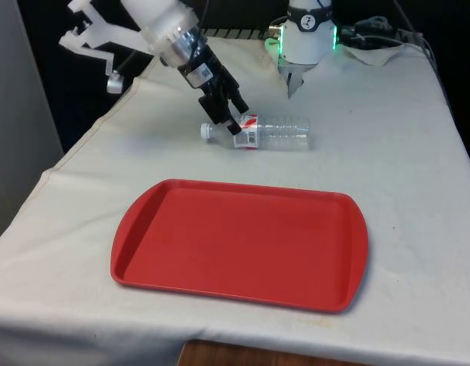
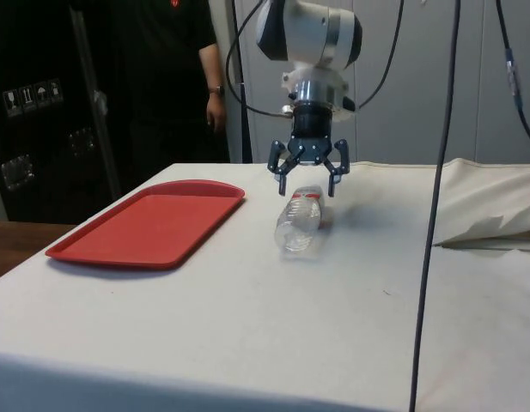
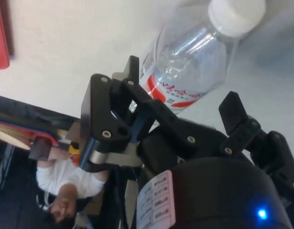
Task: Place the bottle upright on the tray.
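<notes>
A clear plastic bottle (image 1: 274, 133) with a white cap (image 1: 209, 131) and a red-and-white label lies on its side on the white cloth, cap towards the front view's left. My gripper (image 1: 229, 123) hangs open just over the bottle's labelled shoulder, one finger on each side. From the side, the gripper (image 2: 307, 185) straddles the bottle (image 2: 300, 227) from above, with its fingertips level with the bottle's top. The wrist view has the bottle (image 3: 194, 57) running between the spread fingers (image 3: 132, 76). The red tray (image 1: 242, 244) lies bare on the near side of the bottle.
A person in dark clothes (image 2: 174, 77) stands behind the table's tray end. Rumpled cloth (image 2: 488, 215) is heaped at the robot's end, and cables (image 2: 436, 172) hang down in the foreground of the side view. The robot base (image 1: 307, 38) stands beyond the bottle.
</notes>
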Motion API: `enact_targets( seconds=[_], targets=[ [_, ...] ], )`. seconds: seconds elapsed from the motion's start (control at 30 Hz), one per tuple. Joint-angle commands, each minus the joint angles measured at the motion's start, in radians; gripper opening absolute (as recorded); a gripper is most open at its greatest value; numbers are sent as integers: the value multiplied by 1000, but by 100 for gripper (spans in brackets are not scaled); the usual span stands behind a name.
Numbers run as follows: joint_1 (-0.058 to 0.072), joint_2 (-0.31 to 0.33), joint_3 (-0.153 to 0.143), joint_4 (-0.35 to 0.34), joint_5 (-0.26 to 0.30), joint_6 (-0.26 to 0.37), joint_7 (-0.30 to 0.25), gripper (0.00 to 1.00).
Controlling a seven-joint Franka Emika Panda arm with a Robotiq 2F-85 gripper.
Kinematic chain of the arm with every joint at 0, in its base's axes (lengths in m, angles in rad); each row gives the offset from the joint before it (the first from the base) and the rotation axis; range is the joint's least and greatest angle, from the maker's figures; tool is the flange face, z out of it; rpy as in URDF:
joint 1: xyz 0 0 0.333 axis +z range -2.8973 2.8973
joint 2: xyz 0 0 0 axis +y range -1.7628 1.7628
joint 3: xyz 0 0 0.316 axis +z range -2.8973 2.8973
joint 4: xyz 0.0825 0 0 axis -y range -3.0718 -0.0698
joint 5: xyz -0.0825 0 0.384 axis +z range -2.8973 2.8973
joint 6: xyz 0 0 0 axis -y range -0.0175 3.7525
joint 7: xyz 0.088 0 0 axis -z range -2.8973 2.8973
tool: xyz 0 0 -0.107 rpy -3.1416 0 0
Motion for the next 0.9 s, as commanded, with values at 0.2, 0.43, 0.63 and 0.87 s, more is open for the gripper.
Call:
enact_targets(
  seconds=[0.2,0.43,0.63,0.87],
  targets=[
    [-17,58,-21,48,43,-87,-44,100],
    [-22,112,-46,92,75,-160,-75,100],
    [-31,159,-63,132,98,-224,-95,100],
    [-25,207,-90,166,122,-284,-114,100]
  ],
)
